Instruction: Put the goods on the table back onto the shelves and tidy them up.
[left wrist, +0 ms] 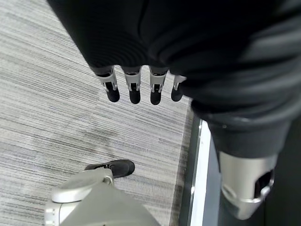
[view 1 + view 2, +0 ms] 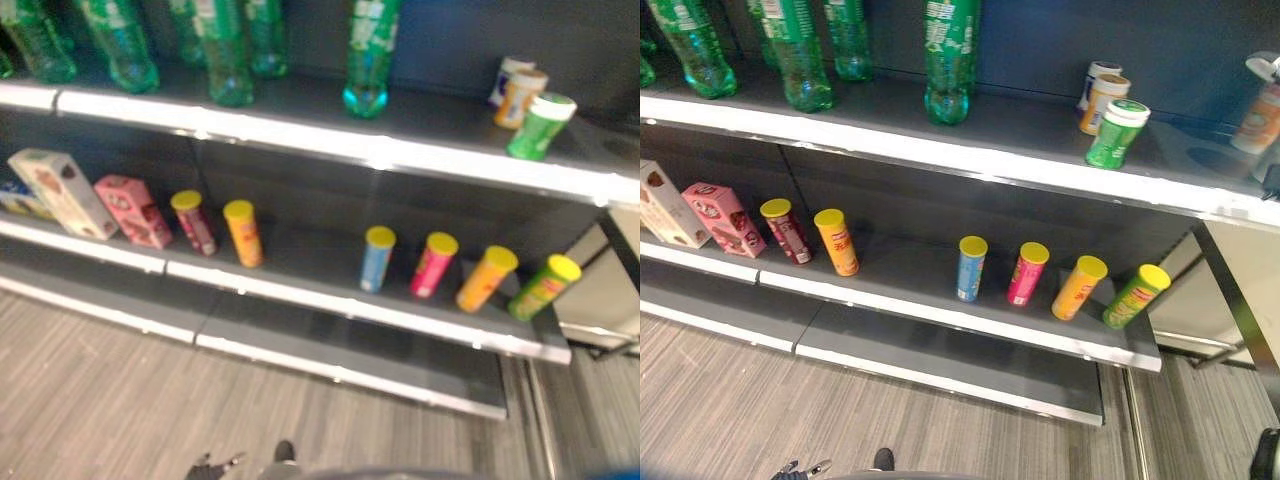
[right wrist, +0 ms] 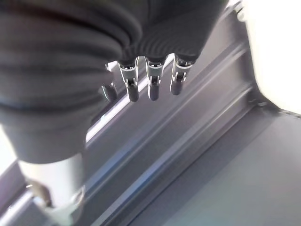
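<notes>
My left hand hangs relaxed over the floor, holding nothing. My right hand is raised and empty beside the shelf.

Cut-off and unclear parts

The green bottles on the top shelf lose their upper halves at the far edge; the box at far left is cut off; the labels on the cans are too blurred to tell.
</notes>
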{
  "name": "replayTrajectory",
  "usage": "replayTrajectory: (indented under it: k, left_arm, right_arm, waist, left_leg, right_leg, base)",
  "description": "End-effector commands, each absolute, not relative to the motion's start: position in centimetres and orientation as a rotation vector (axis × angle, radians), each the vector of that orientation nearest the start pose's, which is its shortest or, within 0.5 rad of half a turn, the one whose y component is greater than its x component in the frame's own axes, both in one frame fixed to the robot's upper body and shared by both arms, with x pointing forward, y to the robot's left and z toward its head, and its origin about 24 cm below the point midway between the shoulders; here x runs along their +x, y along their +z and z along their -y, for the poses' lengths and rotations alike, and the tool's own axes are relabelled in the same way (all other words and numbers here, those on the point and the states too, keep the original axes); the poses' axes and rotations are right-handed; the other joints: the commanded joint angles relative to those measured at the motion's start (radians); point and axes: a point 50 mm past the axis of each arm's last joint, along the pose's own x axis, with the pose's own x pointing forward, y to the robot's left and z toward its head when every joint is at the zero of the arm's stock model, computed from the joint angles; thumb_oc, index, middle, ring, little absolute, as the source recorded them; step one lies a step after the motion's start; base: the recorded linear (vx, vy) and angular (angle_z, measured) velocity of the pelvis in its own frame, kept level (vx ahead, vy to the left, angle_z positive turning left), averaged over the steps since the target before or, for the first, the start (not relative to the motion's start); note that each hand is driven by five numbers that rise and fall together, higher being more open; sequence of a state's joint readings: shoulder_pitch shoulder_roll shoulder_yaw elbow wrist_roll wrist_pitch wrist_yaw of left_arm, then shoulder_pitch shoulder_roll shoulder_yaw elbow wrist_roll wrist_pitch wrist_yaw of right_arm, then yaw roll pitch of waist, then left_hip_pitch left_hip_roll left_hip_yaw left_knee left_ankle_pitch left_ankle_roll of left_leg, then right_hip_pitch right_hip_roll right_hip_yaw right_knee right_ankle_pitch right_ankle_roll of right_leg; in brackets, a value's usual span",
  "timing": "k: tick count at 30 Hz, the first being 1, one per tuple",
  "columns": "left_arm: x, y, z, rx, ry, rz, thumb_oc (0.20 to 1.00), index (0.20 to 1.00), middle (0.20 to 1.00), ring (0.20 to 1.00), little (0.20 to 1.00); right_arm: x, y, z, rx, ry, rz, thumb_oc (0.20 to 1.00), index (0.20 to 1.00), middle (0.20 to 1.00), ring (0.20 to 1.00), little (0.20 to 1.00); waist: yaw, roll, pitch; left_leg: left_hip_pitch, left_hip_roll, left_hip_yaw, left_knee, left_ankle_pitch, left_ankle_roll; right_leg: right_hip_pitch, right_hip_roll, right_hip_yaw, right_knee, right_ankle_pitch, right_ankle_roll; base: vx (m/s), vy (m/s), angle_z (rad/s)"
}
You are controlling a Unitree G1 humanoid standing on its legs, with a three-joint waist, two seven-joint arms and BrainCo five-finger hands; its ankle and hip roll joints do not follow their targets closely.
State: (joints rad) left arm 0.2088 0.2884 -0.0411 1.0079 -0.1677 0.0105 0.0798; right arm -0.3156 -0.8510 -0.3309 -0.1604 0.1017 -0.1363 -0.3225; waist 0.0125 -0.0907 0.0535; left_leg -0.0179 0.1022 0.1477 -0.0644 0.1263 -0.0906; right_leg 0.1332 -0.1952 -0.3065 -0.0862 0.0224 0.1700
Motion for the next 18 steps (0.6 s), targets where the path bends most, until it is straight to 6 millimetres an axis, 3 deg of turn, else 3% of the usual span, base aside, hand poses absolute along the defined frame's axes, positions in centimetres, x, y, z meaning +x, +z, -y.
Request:
replayTrajectory:
  k: [1,4,8,10,13,14,18]
  left_arm:
    - [9.4,-14.5,-26.0,0.187,0.242,-1.081,1.0,1.0,1.0,1.0,1.0]
    - [9.7,-14.5,-25.9,0.213,0.21,-1.08,1.0,1.0,1.0,1.0,1.0]
    - [11.0,-13.9,-25.6,0.259,0.129,-1.015,1.0,1.0,1.0,1.0,1.0]
    - [11.7,-13.4,-26.1,0.258,0.14,-0.984,1.0,1.0,1.0,1.0,1.0]
    - [12.6,-12.8,-26.7,0.285,0.145,-0.953,1.0,1.0,1.0,1.0,1.0]
    - [13.2,-12.6,-26.8,0.297,0.143,-0.935,1.0,1.0,1.0,1.0,1.0]
    - [13.6,-12.3,-26.6,0.31,0.135,-0.915,1.0,1.0,1.0,1.0,1.0]
  right_arm:
    - [23.3,29.6,27.1,-0.434,-0.257,1.0,1.0,1.0,1.0,1.0,1.0]
    - [22.9,27.9,27.0,-0.414,-0.218,0.943,1.0,1.0,1.0,1.0,1.0]
    - [23.4,26.9,25.5,-0.421,-0.099,0.889,1.0,1.0,1.0,1.0,1.0]
    - [23.6,27.4,24.9,-0.423,-0.076,0.915,1.0,1.0,1.0,1.0,1.0]
    - [23.0,28.5,24.6,-0.433,-0.08,0.971,1.0,1.0,1.0,1.0,1.0]
    - [22.5,29.3,25.1,-0.453,-0.129,1.009,1.0,1.0,1.0,1.0,1.0]
    - [21.8,30.6,26.3,-0.546,-0.245,1.046,1.0,1.0,1.0,1.0,1.0]
  waist:
    - [0.051,0.012,0.075]
    - [0.024,0.024,0.064]
    - [-0.023,0.035,0.063]
    - [-0.016,0.039,0.075]
    - [-0.016,0.05,0.082]
    - [-0.019,0.046,0.085]
    - [-0.015,0.043,0.073]
  left_leg:
    - [0.034,-0.055,-0.225,0.169,-0.259,-0.004]
    - [0.051,-0.065,-0.223,0.13,-0.266,0.013]
    - [0.116,-0.101,-0.114,0.02,-0.239,0.044]
    - [0.135,-0.099,-0.019,-0.016,-0.228,0.042]
    - [0.14,-0.069,0.059,-0.023,-0.222,0.044]
    - [0.135,-0.054,0.097,-0.023,-0.212,0.047]
    - [0.119,-0.044,0.14,-0.023,-0.212,0.052]
  right_leg:
    - [-0.107,-0.017,0.083,0.077,-0.001,0.005]
    - [-0.116,-0.037,0.087,0.081,0.015,0.02]
    - [-0.193,-0.09,0.157,0.087,0.142,0.071]
    - [-0.232,-0.135,0.068,0.08,0.186,0.084]
    - [-0.211,-0.172,-0.067,0.088,0.156,0.071]
    - [-0.196,-0.189,-0.087,0.107,0.161,0.071]
    - [-0.167,-0.213,-0.091,0.141,0.16,0.075]
  base:
    - [-0.15,0.195,-1.04]
    - [-0.06,0.243,-0.61]
    - [-0.08,0.324,-0.53]
    - [-0.13,0.175,-1.5]
    - [-0.14,0.052,-1.55]
    - [-0.14,-0.003,-0.7]
    - [-0.11,-0.021,-0.5]
